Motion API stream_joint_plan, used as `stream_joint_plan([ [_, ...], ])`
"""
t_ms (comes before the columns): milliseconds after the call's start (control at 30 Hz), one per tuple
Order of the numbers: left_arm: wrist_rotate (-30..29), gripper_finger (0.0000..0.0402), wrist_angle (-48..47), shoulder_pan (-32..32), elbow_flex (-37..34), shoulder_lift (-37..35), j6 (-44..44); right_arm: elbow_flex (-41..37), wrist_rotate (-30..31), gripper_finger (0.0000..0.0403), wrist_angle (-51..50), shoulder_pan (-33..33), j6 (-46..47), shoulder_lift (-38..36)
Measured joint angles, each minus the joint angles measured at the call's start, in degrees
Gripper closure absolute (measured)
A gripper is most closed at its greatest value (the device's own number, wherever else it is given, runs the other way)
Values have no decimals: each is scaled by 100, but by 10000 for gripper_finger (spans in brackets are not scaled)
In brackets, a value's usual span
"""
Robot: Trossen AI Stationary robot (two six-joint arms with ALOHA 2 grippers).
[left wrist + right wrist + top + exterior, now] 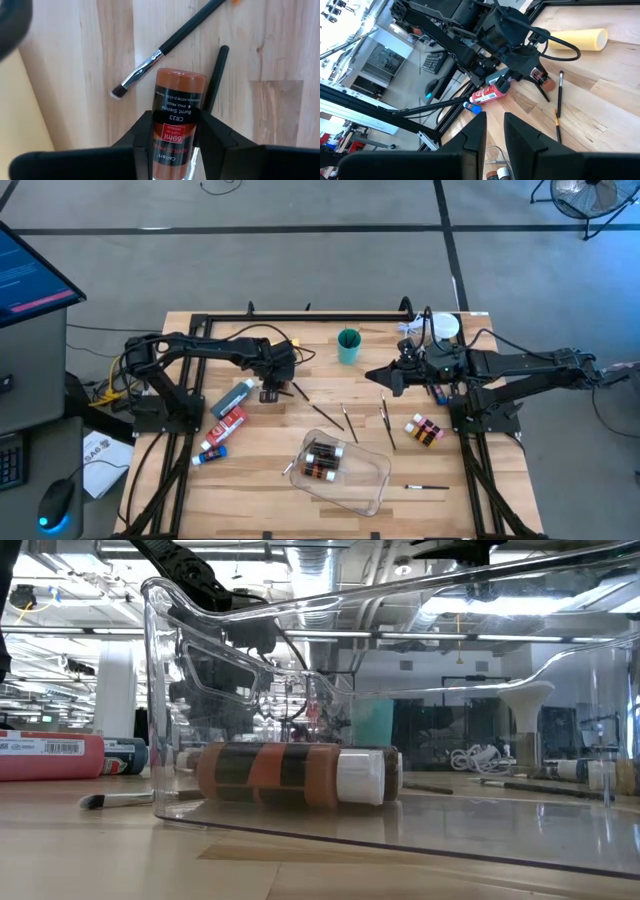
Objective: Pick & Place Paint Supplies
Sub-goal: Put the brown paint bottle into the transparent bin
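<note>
My left pincer (175, 142) is clamped on a small brown paint bottle (177, 112) labelled Burnt Sienna, a dark finger (145, 137) pressed against each side of its label. In the overhead view this pincer (271, 393) sits over the wooden surface (250, 480), just beside the grey paint tube (233, 396) and the red paint tube (226, 423), with a blue-capped tube (212, 452) further along. Two thin dark-handled brushes lie on the wood right by the bottle: one with a silver ferrule (165, 47) and one black handle (216, 75) alongside the bottle.

My right pincer (385, 376) hovers over the middle of the surface, near the teal cup (349, 346); its fingers (475, 137) stand narrowly apart and hold nothing.

The clear plastic tray (370, 480) holds brown bottles with white caps (290, 775) lying on their sides. More small bottles (424, 429) lie near my right arm's base, and loose brushes (387, 423) are scattered between them and the tray.
</note>
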Motion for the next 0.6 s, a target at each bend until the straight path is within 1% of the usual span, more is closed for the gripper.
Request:
stream_joint_plan([
  [133,0,317,0,0,0,0,-64,0,19,342,0,0,0,0],
  [400,81,269,22,-97,-74,431,-323,0,22,342,4,0,2,0],
  [500,40,267,38,-218,-68,507,-321,0,21,342,6,7,7,0],
  [600,18,273,60,-274,-76,468,-317,0,20,342,7,9,17,0],
])
